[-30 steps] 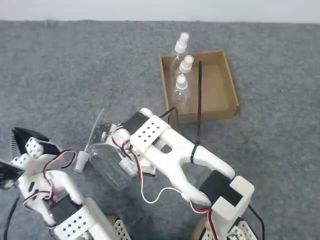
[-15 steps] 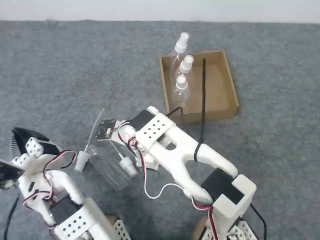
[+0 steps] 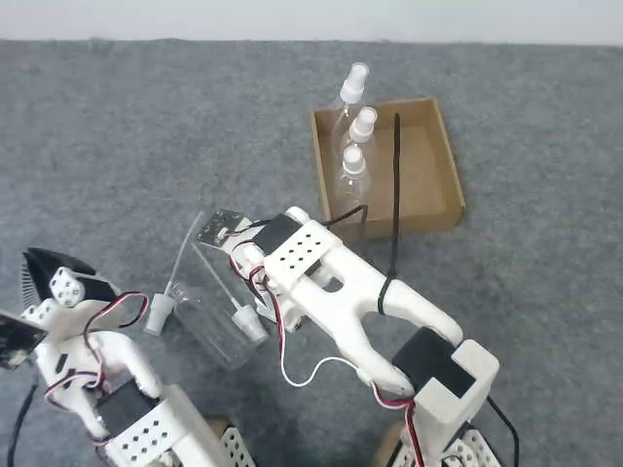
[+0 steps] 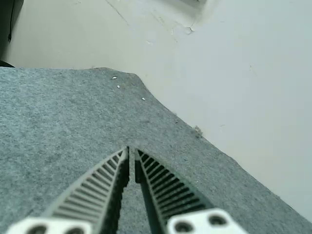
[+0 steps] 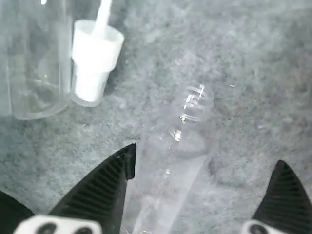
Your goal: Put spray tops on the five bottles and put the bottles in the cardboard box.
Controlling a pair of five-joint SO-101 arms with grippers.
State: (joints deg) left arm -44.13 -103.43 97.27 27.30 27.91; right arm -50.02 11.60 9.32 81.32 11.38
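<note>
- Currently my right gripper (image 5: 204, 156) stands wide open, holding nothing.
- The clear uncapped plastic bottle (image 5: 173, 151) lies on the grey carpet (image 5: 263, 58), directly below me, between my jaws.
- Its long axis runs away from me, threaded neck farthest.
- My left gripper (image 4: 130, 163), closed and empty, points elsewhere, so the right arm is nearer.

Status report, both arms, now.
Left gripper shut, holding nothing. Right gripper open above an uncapped bottle lying on the carpet. Loose spray top beside it. Three capped bottles in the cardboard box.
</note>
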